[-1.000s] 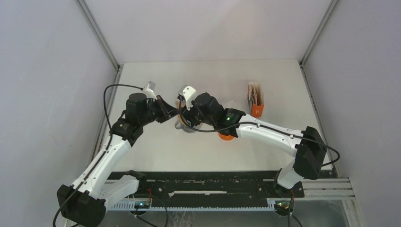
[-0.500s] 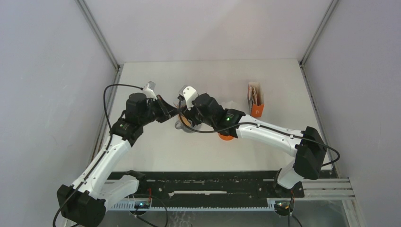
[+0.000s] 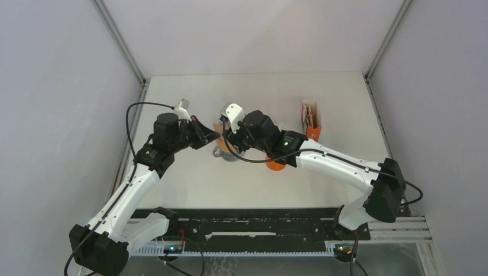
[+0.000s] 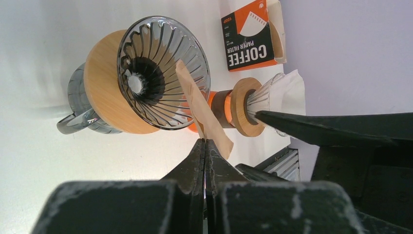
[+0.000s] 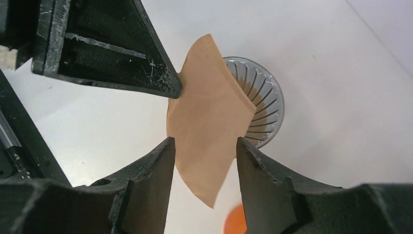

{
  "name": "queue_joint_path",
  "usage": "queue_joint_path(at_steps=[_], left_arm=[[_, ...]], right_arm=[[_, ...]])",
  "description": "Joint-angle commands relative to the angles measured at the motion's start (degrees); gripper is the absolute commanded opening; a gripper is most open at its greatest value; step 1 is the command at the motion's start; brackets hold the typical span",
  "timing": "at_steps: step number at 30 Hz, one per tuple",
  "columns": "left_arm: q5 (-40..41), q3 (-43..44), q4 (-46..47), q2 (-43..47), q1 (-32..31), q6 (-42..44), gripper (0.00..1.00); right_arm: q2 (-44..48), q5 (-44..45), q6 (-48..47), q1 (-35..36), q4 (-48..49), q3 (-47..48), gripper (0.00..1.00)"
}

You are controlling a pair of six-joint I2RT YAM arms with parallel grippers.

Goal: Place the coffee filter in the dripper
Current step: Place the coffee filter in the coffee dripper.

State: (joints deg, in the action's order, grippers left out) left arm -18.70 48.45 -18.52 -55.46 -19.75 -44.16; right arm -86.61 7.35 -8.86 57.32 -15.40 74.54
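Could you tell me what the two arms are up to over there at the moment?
The left gripper is shut on the edge of a folded brown coffee filter, holding it over the glass dripper. The right gripper stands open with a finger on either side of the filter, not closed on it. The filter is flat and not yet in the dripper. A box of filters and a second dripper with a white filter sit nearby.
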Motion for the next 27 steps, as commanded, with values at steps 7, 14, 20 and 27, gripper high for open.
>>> queue_joint_path(at_steps=[7,14,20,27], left_arm=[[-0.5,1.6,2.3,0.8,-0.2,-0.5,0.0],[-0.6,1.5,2.4,1.0,-0.3,-0.7,0.0],[-0.5,1.5,2.3,1.2,-0.2,-0.6,0.0],[-0.7,1.4,2.3,1.2,-0.3,-0.6,0.0]], right_arm=[[7.5,-4.8,-5.9,-0.8,-0.2,-3.7,0.6],[6.1,-5.1,-6.4,0.1,0.9,-5.2,0.61],[4.6,-2.5,-7.3,0.9,1.1,-5.2,0.61],[3.5,-0.7,-7.7,1.1,1.9,-5.2,0.59]])
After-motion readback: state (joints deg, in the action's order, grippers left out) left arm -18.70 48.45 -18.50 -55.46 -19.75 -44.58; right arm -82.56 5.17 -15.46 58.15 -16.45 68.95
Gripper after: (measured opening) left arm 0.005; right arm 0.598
